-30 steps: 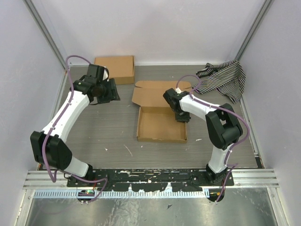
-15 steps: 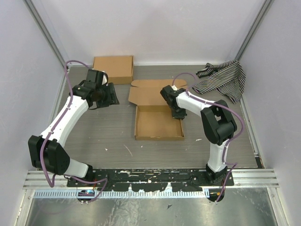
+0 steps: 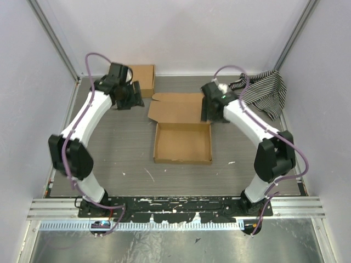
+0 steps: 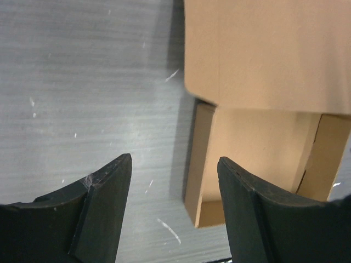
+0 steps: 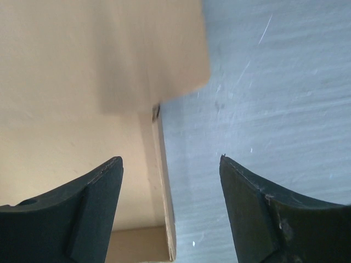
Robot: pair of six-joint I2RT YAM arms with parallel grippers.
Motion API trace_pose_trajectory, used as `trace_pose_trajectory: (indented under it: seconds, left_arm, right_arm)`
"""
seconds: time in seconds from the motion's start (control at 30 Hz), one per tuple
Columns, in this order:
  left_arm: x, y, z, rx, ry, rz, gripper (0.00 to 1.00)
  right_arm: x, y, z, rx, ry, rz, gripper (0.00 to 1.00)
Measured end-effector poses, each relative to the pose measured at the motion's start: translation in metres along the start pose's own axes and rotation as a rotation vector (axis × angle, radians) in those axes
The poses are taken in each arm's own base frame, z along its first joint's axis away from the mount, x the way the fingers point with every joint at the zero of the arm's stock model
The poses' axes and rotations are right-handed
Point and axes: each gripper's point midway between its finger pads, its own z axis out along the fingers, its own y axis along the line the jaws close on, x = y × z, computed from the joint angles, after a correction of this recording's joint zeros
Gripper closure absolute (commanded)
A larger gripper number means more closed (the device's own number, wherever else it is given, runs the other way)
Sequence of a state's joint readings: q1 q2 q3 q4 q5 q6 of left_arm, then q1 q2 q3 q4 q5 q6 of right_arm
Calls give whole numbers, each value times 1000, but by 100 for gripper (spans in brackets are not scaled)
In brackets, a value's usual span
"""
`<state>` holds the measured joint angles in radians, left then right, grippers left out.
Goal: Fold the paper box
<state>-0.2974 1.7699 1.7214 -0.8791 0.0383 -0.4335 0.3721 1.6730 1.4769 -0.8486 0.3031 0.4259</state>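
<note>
Paper box point(image 3: 182, 143) sits mid-table point(image 3: 120, 148), between the two arms; shallow open tray with all four walls standing, lid panel point(image 3: 176, 108) lying flat behind it toward the back wall, small flaps at the lid's corners; left gripper point(image 3: 131, 97) is just off the lid's back-left corner, fingers spread, nothing between them; left wrist view shows the left gripper point(image 4: 174, 161) over bare table with the box's left wall point(image 4: 193, 159) just beside the right-hand finger point(image 4: 258, 219), not touching; right gripper point(image 3: 211, 112) is at the lid's right edge near the tray's back-right corner, fingers released; right wrist view shows the right gripper point(image 5: 170, 159) wide apart above the tray's right wall point(image 5: 163, 192), holding nothing; second brown cardboard piece point(image 3: 143, 76) lies at the back left, partly hidden by the left arm; striped cloth point(image 3: 263, 90) is bunched in the back right corner, just apart from the box.
</note>
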Motion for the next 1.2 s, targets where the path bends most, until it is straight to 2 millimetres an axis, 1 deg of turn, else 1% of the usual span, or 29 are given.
trace_pose_trajectory:
  seconds: [0.1,0.17,0.23,0.3,0.4,0.47,0.57,0.63,0.73,0.8,0.9,1.07,1.2]
  left_arm:
    - [-19,-9,24,2,13,4,30]
    - [-24,-12,43,6,38,5,30]
    - [-21,-14,64,13,78,5,30]
    - [-10,-11,82,12,134,1,30]
    - [9,-4,103,10,217,-17,30]
    - [15,0,109,14,245,-31,30]
    - [16,4,111,25,260,-52,30]
    - [15,4,110,37,263,-61,31]
    - [18,3,113,51,278,-77,32]
    - [21,1,120,62,296,-88,32]
    - [32,1,132,64,332,-100,33]
    - [46,-2,149,62,379,-110,39]
    - [45,-16,148,77,369,-94,49]
  right_arm:
    - [-41,-21,2,-60,-44,94,25]
    - [-56,-35,11,-101,-42,138,27]
    - [-62,-43,29,-140,-10,167,28]
    - [-59,-41,47,-188,37,171,29]
    - [-43,-24,77,-276,136,150,31]
    - [-29,-14,91,-317,196,138,32]
    - [-15,-4,103,-356,253,128,34]
    - [-11,0,104,-376,268,126,35]
    - [-12,4,102,-398,271,125,37]
    - [-13,5,101,-408,268,125,38]
    - [-13,7,100,-419,270,124,44]
    - [-12,9,98,-438,275,122,64]
    - [-12,10,98,-441,278,122,78]
